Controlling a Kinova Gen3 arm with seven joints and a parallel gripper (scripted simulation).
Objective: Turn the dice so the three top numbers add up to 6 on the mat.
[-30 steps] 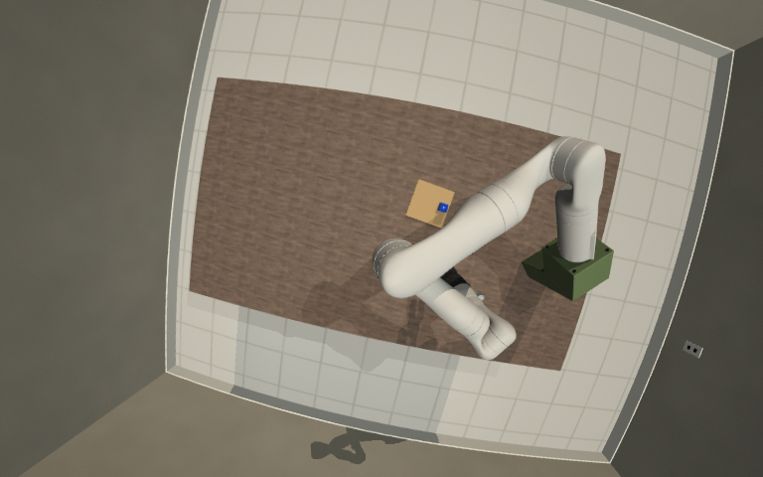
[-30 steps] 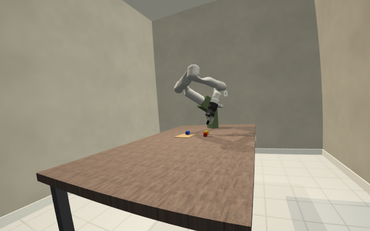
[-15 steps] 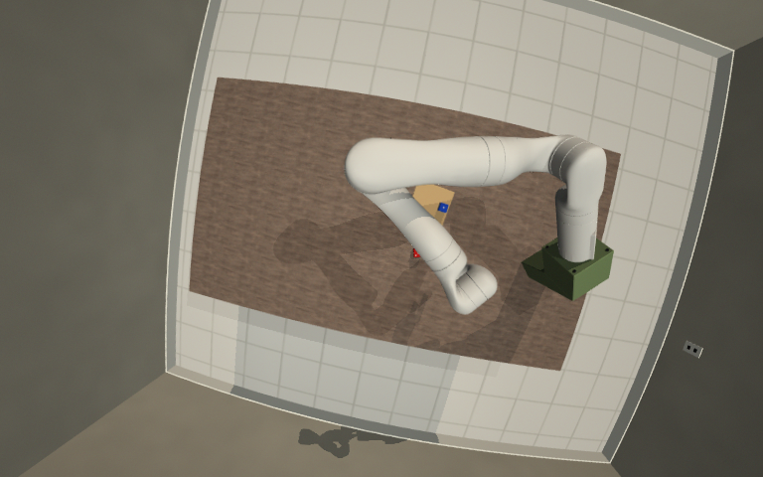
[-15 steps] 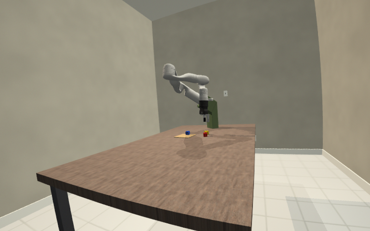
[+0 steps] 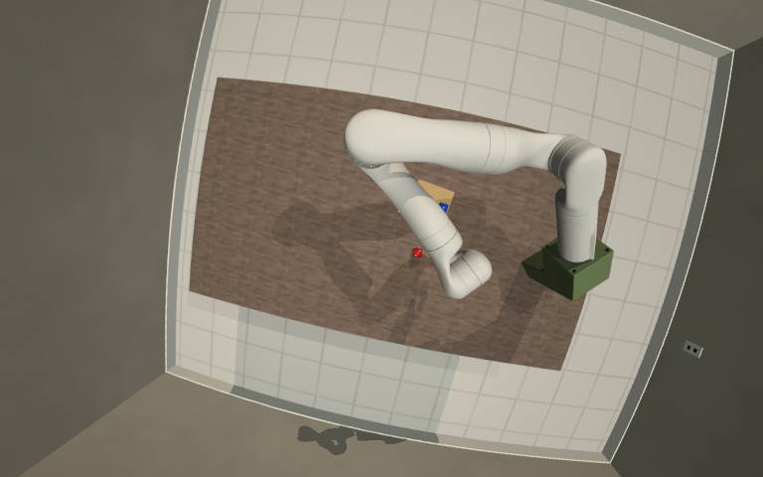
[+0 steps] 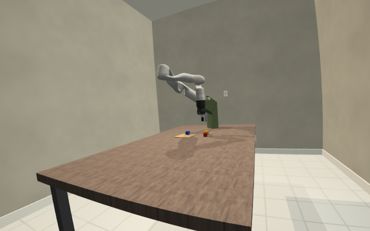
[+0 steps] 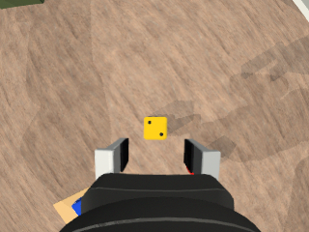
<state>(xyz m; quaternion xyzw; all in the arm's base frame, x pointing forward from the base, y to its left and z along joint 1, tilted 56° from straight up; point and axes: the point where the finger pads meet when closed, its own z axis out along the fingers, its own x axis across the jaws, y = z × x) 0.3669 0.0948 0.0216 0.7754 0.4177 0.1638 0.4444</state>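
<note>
The tan mat [image 5: 434, 190] [image 6: 181, 135] [image 7: 63, 208] lies flat on the brown table [image 5: 269, 168] [image 6: 152, 168] [image 7: 63, 92]. 1 blue die [image 5: 443, 207] [image 6: 187, 133] [image 7: 77, 207] sits on the mat, close to its edge. 1 red die [image 5: 417, 252] [image 6: 204, 134] is on the table, off the mat and apart from it. 1 yellow die [image 6: 206, 132] [image 7: 155, 128] is off the mat too, and it shows 2 black dots on top. The top view does not show the yellow die, because the white arm [image 5: 433, 140] [image 6: 188, 77] hides it. The gripper [image 6: 204, 119] [image 7: 156, 150] is up above the table, higher than the mat. Its 2 fingers are wide open and hold nothing. I cannot tell the top numbers on the red and blue dice.

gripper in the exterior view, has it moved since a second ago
Yes. The open black gripper has shifted left in the exterior view, judged against the green angular mount.
</note>
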